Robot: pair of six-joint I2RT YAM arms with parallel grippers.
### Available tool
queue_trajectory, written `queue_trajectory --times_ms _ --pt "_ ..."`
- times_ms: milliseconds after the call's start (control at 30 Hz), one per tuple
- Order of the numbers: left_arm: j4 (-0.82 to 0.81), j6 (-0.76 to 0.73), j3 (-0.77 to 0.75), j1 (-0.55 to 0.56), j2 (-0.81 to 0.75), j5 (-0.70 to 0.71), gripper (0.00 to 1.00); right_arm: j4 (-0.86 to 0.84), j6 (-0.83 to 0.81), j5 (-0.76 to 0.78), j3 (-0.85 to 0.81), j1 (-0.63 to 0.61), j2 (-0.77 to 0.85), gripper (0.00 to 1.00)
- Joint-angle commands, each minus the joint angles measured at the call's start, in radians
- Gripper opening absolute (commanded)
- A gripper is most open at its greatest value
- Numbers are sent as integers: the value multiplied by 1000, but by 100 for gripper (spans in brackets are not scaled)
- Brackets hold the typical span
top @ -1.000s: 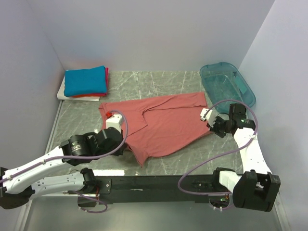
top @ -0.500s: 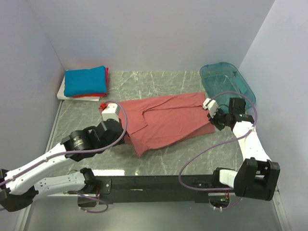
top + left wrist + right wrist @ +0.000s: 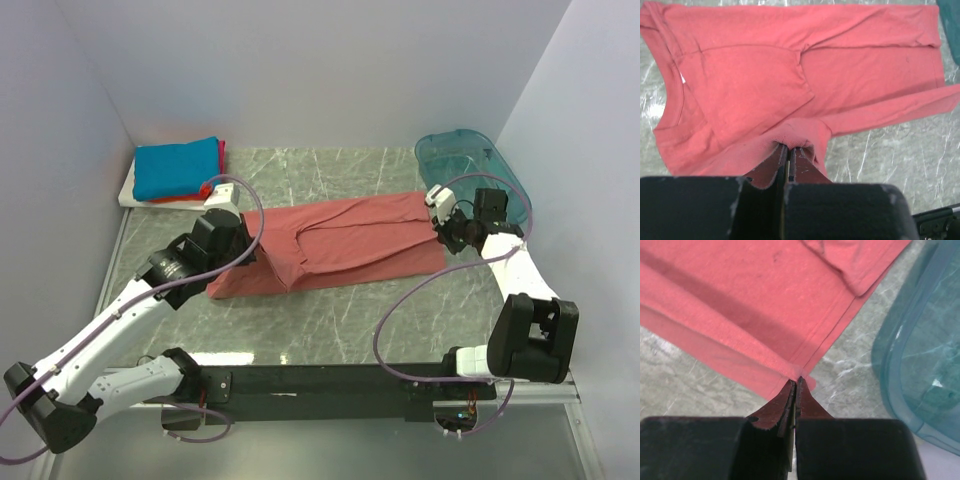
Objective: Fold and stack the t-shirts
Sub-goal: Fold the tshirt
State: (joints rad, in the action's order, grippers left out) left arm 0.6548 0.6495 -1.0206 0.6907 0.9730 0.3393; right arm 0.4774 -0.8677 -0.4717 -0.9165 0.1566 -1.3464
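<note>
The salmon-pink t-shirt (image 3: 340, 245) lies across the table (image 3: 330, 320), partly doubled over. The left gripper (image 3: 788, 149) pinches its bunched near edge; the right gripper (image 3: 796, 384) pinches a hem corner, apparently both layers. Hold both ends level and taut so the fold lands square.

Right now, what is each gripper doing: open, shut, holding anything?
Left gripper: shut, pinching the near edge of the salmon-pink t-shirt.
Right gripper: shut on a corner of the same shirt.
</note>
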Motion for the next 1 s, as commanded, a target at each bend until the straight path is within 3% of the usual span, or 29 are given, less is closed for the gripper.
queue_trajectory --times_ms 0,233,967 --pt "-99 -51 1 -45 -3 -65 0 -62 39 10 -61 -8 -17 0" --pt "-129 -80 19 -131 15 -141 0 -72 70 22 -96 -20 -69 0" --pt "-176 -155 -27 -189 133 -244 0 -26 67 123 -62 -38 -68 0"
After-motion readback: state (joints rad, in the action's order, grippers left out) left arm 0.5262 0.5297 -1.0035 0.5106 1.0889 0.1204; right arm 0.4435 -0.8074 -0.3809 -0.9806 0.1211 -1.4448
